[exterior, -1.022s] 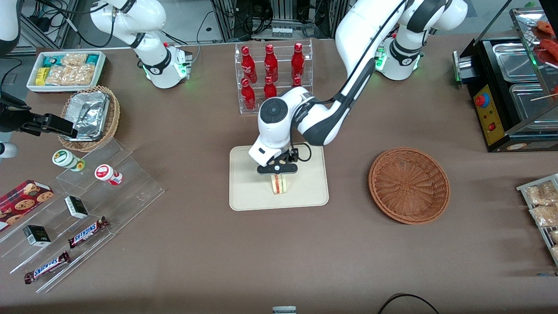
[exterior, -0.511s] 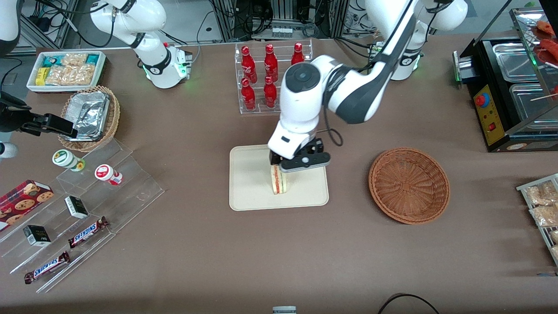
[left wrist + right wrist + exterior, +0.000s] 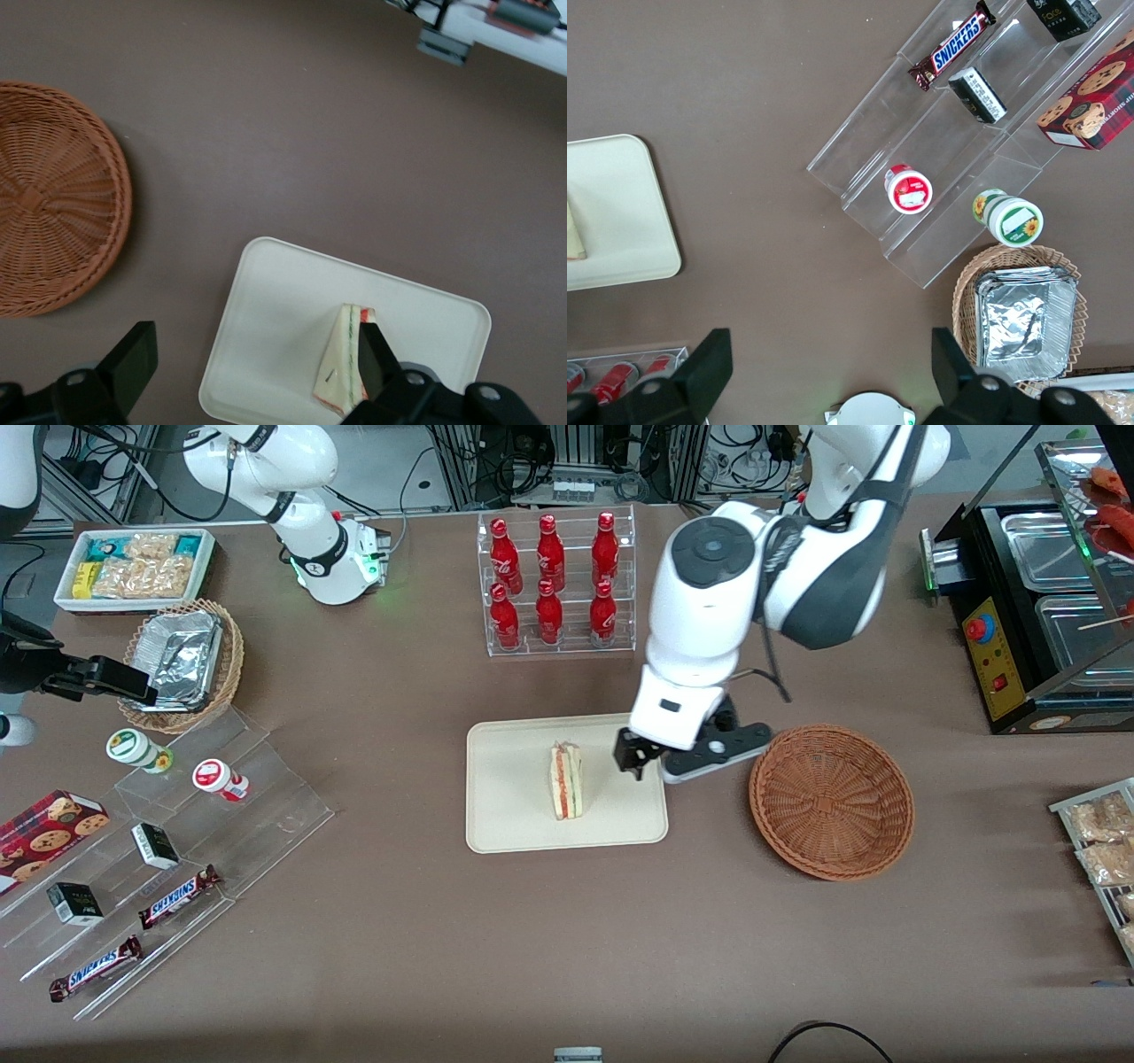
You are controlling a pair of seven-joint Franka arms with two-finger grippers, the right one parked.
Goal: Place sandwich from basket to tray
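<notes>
While open pincer (image 3: 660, 766) hovers, sandwich (image 3: 565, 781) upright on tray (image 3: 509, 815), apex away from camera

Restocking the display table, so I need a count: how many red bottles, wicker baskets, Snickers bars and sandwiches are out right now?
Red bottles: 6
Wicker baskets: 2
Snickers bars: 2
Sandwich: 1, standing on the tray
Total: 11
The gripper hangs with open jaws between tray and brown basket.

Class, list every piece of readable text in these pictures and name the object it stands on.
"SNICKERS": on the candy bars on the clear stepped display, also on the bar in the right wrist view.
Red bottles, cookie box, small dark boxes: print too small to read.
The gripper, above the tray's edge, carries no text.
</notes>
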